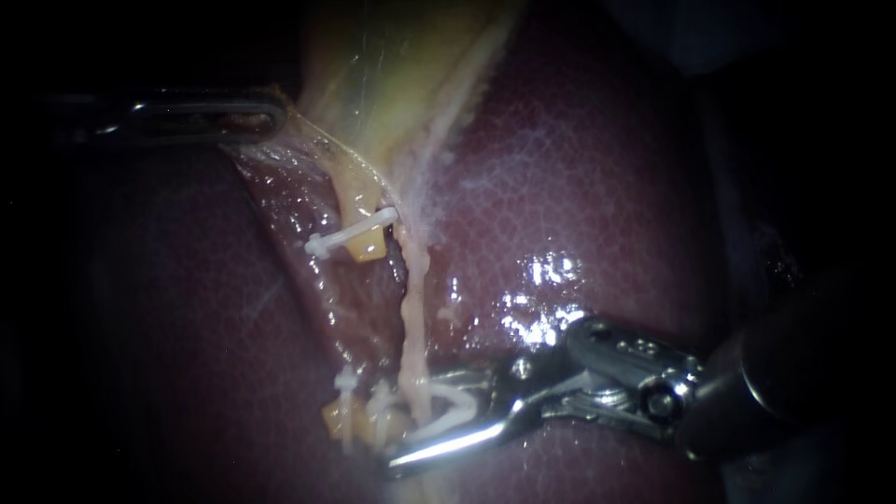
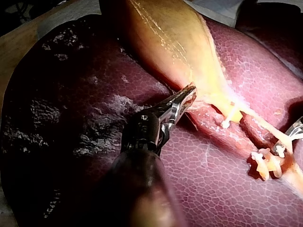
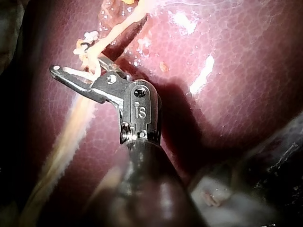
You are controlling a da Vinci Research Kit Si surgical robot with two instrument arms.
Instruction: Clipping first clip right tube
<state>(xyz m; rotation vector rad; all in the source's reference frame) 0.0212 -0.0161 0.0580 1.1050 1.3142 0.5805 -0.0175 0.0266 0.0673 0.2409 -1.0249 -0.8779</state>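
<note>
Straddling right tube (image 1: 411,317) at six o'clock, right instrument (image 1: 411,422) is carrying open clip (image 1: 457,403) in wide jaws | left instrument (image 1: 266,117), ten o'clock, is gripping gallbladder (image 1: 392,75) edge, jaws clamped narrow.

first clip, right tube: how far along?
Done: nothing on the right tube itself yet; it runs bare. Only the cut left tube beside it bears closed clips.
In hand: the left instrument grips the gallbladder; the right instrument carries a white clip, still spread, at the right tube's lower stretch.
Left: squeeze the clip shut across the tube, then release.
</note>
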